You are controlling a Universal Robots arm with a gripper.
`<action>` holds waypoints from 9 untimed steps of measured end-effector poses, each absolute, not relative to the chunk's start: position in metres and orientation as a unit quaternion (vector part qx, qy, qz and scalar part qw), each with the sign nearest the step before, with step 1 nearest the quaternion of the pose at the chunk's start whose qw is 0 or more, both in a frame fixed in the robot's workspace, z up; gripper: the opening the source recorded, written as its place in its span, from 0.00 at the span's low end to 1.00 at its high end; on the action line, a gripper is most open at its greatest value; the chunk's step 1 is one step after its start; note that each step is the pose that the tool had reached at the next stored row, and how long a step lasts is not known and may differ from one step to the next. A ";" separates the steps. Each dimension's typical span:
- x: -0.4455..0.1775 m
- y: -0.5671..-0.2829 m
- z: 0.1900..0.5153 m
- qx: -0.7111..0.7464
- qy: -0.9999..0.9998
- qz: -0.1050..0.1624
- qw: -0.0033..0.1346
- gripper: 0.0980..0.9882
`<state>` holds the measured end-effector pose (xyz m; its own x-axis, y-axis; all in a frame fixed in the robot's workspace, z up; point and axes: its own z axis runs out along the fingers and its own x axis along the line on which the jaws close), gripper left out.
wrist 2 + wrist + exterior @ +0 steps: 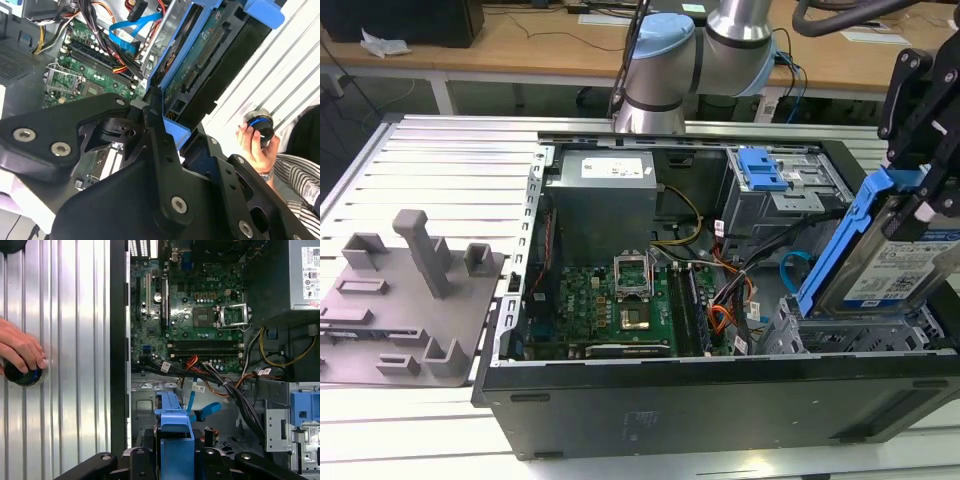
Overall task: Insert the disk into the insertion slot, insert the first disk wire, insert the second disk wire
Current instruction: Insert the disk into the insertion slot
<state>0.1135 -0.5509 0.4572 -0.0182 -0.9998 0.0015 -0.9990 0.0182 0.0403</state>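
The disk [892, 262] above insertion slot [798, 332]

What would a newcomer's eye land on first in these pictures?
Most striking is the disk in its bright blue carrier, clamped in the jaws and tilted over the insertion slot at the exterior view's right. Next comes the green motherboard inside the open computer case. In the first wrist view, a hand rests on a round knob on the ribbed table.
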 end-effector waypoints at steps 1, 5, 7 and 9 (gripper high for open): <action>0.114 -0.549 0.456 0.701 -0.713 -0.014 0.014 0.30; 0.114 -0.546 0.452 0.701 -0.713 -0.016 0.012 0.30; 0.114 -0.546 0.449 0.701 -0.713 -0.017 0.012 0.30; 0.113 -0.546 0.443 0.701 -0.713 -0.017 0.012 0.30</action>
